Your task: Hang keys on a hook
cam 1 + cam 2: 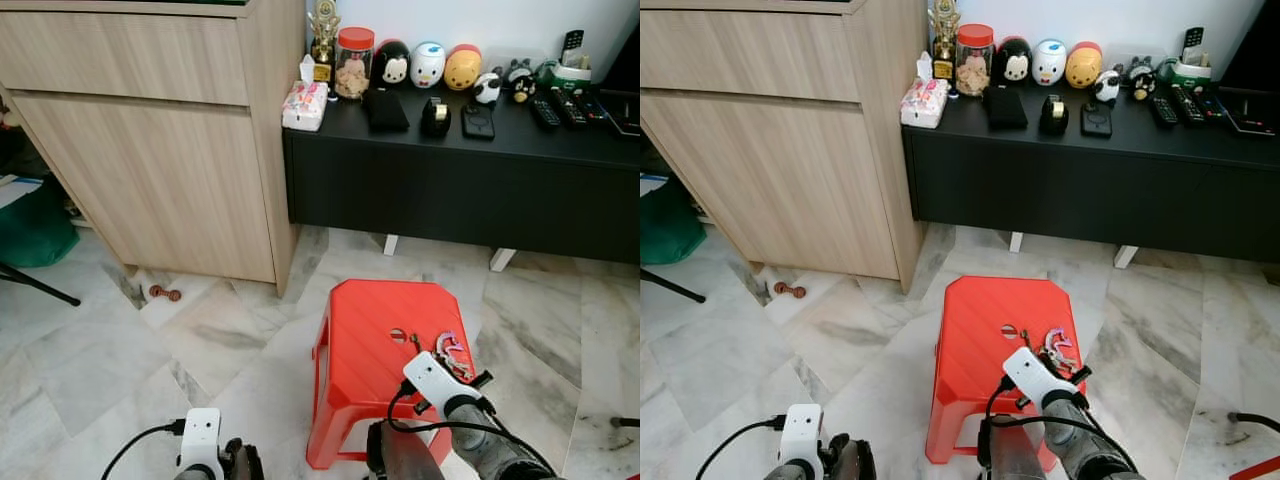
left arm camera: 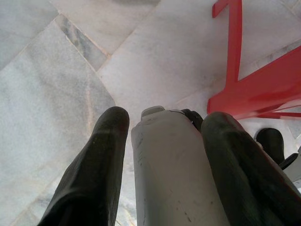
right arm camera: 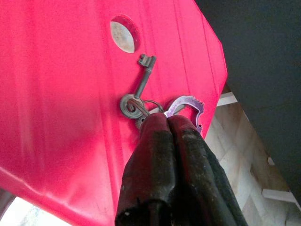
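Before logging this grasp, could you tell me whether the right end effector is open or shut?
Shut: the right end effector has its fingers pressed together at the keys on the red stool.

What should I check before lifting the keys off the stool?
1. Right gripper at the keys on the red stool: ok.
2. Fingers closed together at the key ring: ok.
3. Ring actually pinched between the fingers: cannot tell, the tips hide it.
4. Purple carabiner free of the stool's centre hole: ok, it lies apart.
5. Left gripper out of the way, low over the floor beside the stool: ok.
6. Hook to hang on located: not ok, none seen by the cabinet or black console.
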`<state>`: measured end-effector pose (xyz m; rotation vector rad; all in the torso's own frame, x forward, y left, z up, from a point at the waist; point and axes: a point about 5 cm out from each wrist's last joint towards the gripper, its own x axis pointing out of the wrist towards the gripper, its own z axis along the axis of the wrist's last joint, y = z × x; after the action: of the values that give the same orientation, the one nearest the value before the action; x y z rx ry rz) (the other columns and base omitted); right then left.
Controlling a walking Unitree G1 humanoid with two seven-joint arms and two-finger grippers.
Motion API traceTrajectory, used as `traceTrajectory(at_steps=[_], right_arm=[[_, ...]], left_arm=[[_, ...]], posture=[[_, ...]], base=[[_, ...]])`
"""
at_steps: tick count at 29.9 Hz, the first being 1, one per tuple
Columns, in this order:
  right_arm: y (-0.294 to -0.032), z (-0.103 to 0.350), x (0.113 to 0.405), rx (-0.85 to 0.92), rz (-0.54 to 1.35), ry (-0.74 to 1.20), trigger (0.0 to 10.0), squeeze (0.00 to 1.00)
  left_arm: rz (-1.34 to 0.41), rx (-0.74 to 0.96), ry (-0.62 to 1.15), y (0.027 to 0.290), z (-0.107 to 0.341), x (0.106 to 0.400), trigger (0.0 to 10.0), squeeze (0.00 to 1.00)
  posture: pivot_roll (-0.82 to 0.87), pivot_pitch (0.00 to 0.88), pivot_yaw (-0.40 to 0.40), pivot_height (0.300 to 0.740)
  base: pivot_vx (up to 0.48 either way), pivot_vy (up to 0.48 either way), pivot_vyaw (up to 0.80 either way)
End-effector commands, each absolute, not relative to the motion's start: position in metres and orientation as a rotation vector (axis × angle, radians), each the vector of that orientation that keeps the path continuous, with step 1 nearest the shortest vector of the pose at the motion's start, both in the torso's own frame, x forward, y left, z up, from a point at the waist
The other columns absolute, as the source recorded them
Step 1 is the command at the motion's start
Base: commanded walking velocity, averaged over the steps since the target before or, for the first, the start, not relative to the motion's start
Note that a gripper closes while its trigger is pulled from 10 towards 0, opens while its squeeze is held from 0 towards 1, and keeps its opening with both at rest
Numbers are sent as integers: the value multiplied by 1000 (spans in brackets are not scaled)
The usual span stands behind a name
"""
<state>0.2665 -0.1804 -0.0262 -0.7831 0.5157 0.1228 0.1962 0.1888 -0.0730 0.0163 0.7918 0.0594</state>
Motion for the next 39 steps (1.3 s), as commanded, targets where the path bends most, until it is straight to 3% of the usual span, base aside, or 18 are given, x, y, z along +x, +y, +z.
traceTrajectory(at_steps=[1,2,11,12,39], right_arm=[[-181,-27,265,-756,108,520,1961,0],[-181,-28,264,-754,107,528,10000,0],[-183,-33,260,-740,115,570,10000,0],[-185,-34,258,-741,115,590,10000,1000],[-182,-40,253,-729,179,643,10000,1000]], left_arm=[[40,-1,954,181,-94,158,10000,0],[39,0,955,181,-94,158,10000,0],[38,0,957,181,-94,158,10000,0],[38,-3,957,181,-94,158,10000,0],[36,-4,960,181,-94,158,10000,0]], posture=[[61,119,-52,605],[62,116,-52,605],[64,118,-51,605],[64,118,-51,605],[63,122,-53,605]], base=[[0,0,0],[0,0,0],[0,0,0],[0,0,0],[0,0,0]])
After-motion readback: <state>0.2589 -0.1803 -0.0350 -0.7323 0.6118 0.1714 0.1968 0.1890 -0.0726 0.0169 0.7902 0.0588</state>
